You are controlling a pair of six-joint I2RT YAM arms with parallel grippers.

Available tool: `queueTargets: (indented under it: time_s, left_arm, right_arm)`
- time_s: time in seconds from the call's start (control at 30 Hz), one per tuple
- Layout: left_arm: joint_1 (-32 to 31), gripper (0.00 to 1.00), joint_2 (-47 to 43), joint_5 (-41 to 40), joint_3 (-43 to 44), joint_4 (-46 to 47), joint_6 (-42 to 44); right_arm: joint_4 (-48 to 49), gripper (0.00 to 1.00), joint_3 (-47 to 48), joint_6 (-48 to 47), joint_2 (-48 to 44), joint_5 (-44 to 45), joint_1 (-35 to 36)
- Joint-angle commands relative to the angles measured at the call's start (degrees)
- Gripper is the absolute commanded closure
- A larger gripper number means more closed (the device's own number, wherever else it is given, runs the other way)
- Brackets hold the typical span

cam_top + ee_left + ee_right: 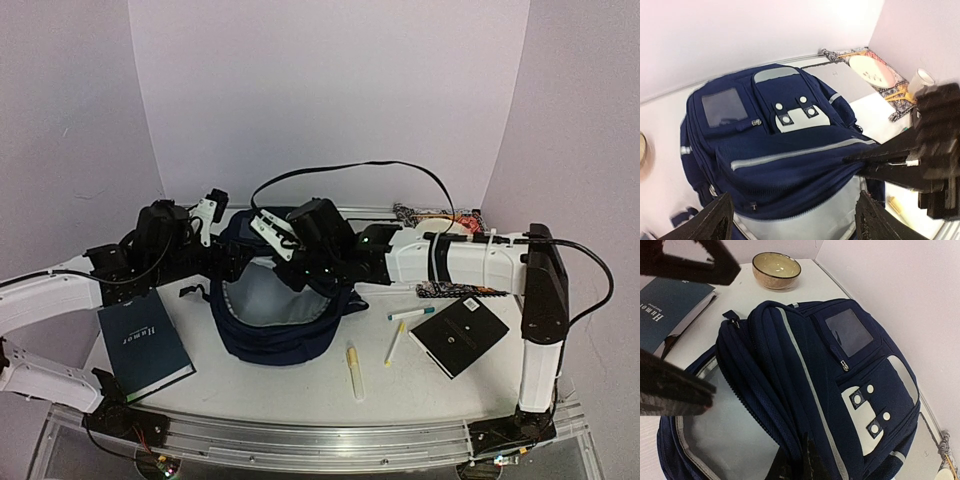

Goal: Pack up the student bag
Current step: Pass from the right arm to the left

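Soft, even light with a lilac tint leaves scant shadow; wrist views bow at the edges, the black left gripper (pixel 792 220) blurred before the large navy-blue fabric backpack (pixel 780 150).

Seen from above, the left arm (pixel 150 245) and right arm (pixel 450 262) lie across the rear half of the student bag (pixel 272 345), hiding its pockets and the spot where the right gripper (pixel 800 462) pinches its rim. In the right wrist view that gripper's fingertips run off the bottom edge. The left gripper (pixel 792 212) shows there only as two dark, blurred fingers (pixel 670 390) cut by the left edge. The book (pixel 675 300) is cropped too, its title incomplete. The bag's inner lining is in sight. In the left wrist view the bowl (pixel 642 150) is a blurred sliver. The right arm covers the middle of the patterned mat (pixel 410 213).
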Motion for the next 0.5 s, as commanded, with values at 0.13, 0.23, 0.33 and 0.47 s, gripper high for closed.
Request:
queueTargets:
  time_s: [0.13, 0.23, 0.33, 0.47]
  left_arm:
    - [0.6, 0.13, 2.4, 5.5, 7.3, -5.9, 21.1]
    - [1.0, 0.13, 2.8, 9.1, 7.1, -6.2, 26.8]
    - [1.6, 0.13, 3.1, 12.5, 6.3, -6.2, 32.6]
    - [4.8, 0.13, 3.8, 16.9, 6.9, -6.0, 36.9]
  right_arm:
    - [1.6, 1.0, -2.0, -3.2, -4.5, -1.8, -2.0]
    - [1.6, 1.0, -2.4, -3.6, -5.1, -2.5, -2.6]
    - [1.6, 1.0, -3.4, -3.5, -6.2, -3.8, -3.4]
    - [1.6, 1.0, -4.5, -3.5, -7.7, -5.0, -4.2]
